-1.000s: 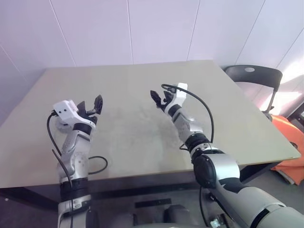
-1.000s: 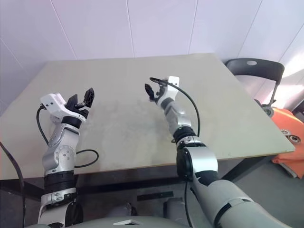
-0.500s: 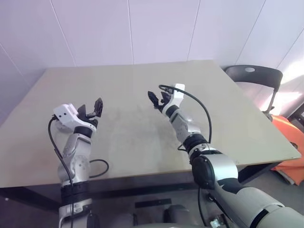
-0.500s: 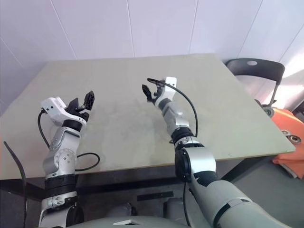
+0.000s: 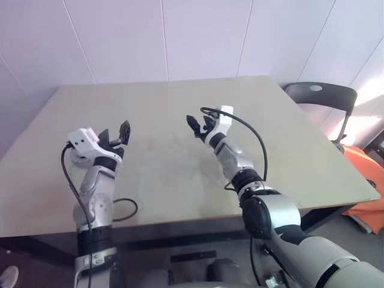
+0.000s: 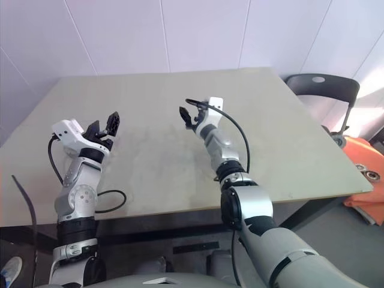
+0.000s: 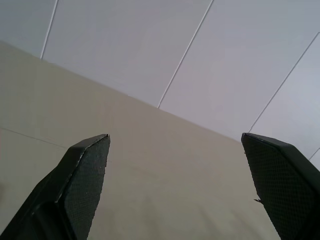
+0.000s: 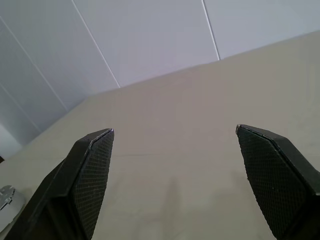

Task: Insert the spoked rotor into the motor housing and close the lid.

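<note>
The spoked rotor and the lid are out of view, and the motor housing stands on the table, partly hidden behind my left gripper. My left gripper [image 5: 115, 134] hovers above the left part of the beige table [image 5: 174, 174], open, with nothing between its fingers [image 7: 85, 175]. My right gripper [image 5: 200, 124] is raised over the middle of the table and points toward the left. It is open too, and its black fingers [image 8: 92, 170] stand far apart with only bare tabletop between them.
A white panelled wall [image 5: 180, 36] rises behind the table. A black chair [image 5: 318, 96] stands off the table's far right corner, with something orange [image 5: 367, 186] on the floor near it. A shoe [image 6: 7, 271] shows on the floor at the lower left.
Both arms have kept their places with the grippers open. A shoe has come into view on the floor at the lower left.
</note>
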